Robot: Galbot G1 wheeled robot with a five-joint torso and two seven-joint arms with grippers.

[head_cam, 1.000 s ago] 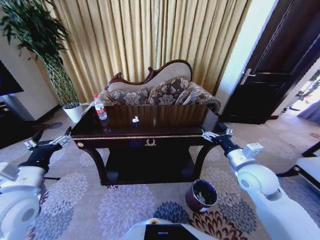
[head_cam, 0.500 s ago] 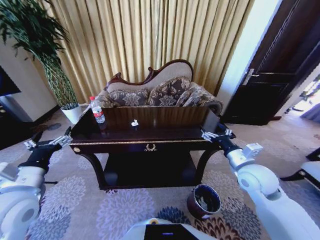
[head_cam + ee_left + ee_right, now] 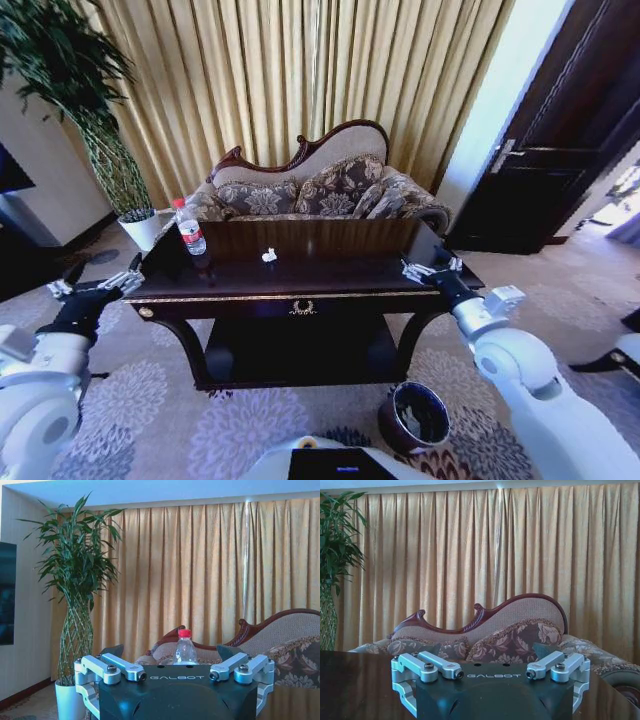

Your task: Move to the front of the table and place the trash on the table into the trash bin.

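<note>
Both end effectors, left (image 3: 98,286) and right (image 3: 431,268), wide open, empty.

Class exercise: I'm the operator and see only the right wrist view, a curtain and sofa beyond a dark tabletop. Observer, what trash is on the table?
Observer: A red-capped water bottle stands near the table's far left corner.
Operator: Anything else?
Observer: One crumpled paper scrap lies mid-table.
Operator: Where's the bin?
Observer: The trash bin sits on the carpet by the front right leg, nearer the right claw than the left claw.
</note>
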